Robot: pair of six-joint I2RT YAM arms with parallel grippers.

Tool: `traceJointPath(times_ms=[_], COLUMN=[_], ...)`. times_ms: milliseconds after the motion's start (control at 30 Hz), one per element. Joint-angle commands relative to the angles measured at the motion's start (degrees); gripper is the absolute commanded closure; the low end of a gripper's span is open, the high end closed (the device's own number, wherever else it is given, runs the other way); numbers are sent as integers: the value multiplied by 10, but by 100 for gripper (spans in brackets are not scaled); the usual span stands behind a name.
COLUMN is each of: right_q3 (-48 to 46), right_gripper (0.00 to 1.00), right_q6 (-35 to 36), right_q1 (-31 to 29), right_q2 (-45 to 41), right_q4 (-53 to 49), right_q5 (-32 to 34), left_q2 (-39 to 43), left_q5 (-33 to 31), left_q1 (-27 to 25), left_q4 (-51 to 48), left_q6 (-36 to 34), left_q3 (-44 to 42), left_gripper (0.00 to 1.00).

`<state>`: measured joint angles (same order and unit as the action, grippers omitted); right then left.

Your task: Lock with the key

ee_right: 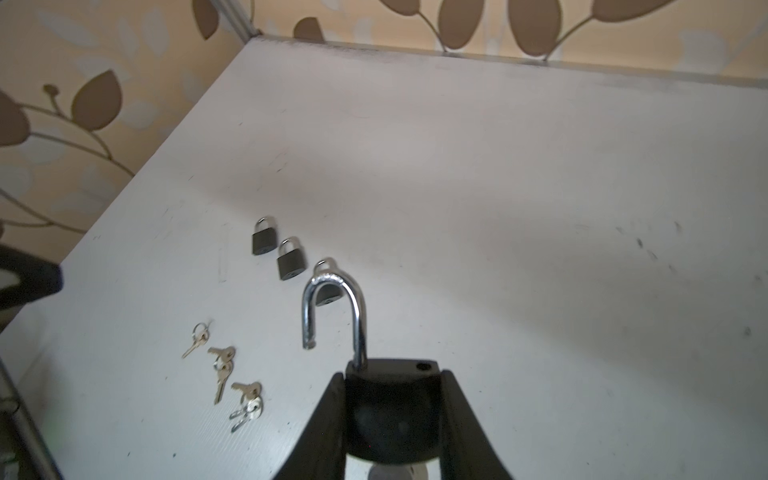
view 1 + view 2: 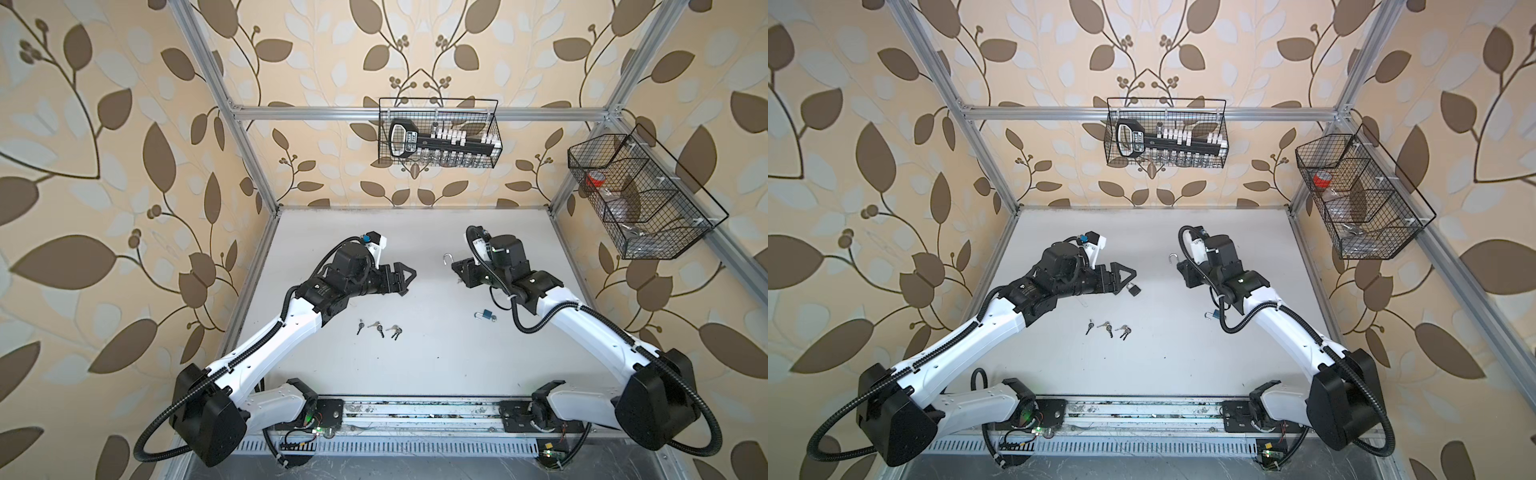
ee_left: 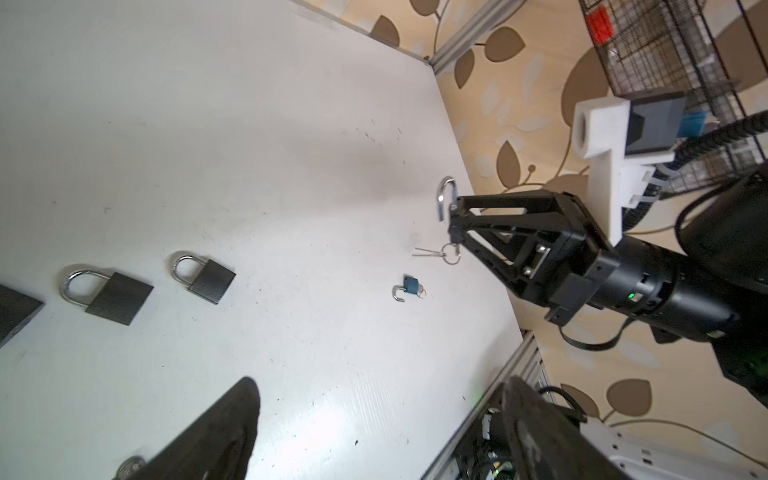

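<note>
The padlock (image 1: pixel 390 411) is held clear of the table (image 1: pixel 540 208) on the right side of the workspace, its black body clamped between the fingers of the right gripper (image 1: pixel 392 376). Its shackle (image 1: pixel 332 307) is seen standing open, one leg seated in the body and the free end clear of its hole. In the left wrist view a ring of keys (image 3: pixel 432 252) is seen dangling below the held body, so one key is judged to be seated in the keyhole, though the keyhole itself is hidden. The left gripper (image 2: pixel 405 278) is held toward the middle of the table with its fingers spread wide and nothing between them. The step in hand is judged to be the presenting of the opened lock. The next move is thought to call for the free end to be lined up with its hole and pressed home, and for the small key to be pinched and turned with a fine, steady grip. The body is matte and faintly grained, with rounded corners; the shackle is a bright, smooth chromed hoop. Three closed padlocks (image 1: pixel 264 239) of like make are laid in a row on the white, scuffed table, with three key sets (image 1: pixel 222 365) near them. A small blue padlock (image 3: pixel 409 286), its shackle open, is seen lying apart.
</note>
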<state>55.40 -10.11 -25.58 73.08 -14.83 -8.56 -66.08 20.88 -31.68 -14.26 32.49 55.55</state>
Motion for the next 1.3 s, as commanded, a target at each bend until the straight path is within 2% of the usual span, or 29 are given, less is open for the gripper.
traceJointPath(times_ms=[0, 200, 300, 567, 900, 1000, 1267], right_q3=[27, 53, 57, 52, 41, 40, 43], right_gripper=[100, 100, 100, 100, 100, 100, 100], right_q6=[58, 76, 76, 65, 58, 58, 56], right_q1=[-63, -140, -163, -165, -166, -166, -169], right_q2=[-28, -43, -46, -60, -76, -73, -66], right_q4=[-28, -46, -44, -24, -6, -6, -5], right_q5=[-40, -61, -56, -79, -97, -106, -103], left_q2=[38, 46, 43, 43, 41, 41, 39], left_q5=[51, 140, 158, 179, 180, 181, 187], left_q1=[2, 1, 1, 0, 0, -1, -4], left_q4=[-23, 27, 31, 37, 46, 49, 53], left_q6=[-46, -42, -42, -45, -38, -38, -37], left_q3=[32, 17, 13, 11, -2, 0, 0], left_gripper=[12, 27, 35, 51, 54, 60, 84])
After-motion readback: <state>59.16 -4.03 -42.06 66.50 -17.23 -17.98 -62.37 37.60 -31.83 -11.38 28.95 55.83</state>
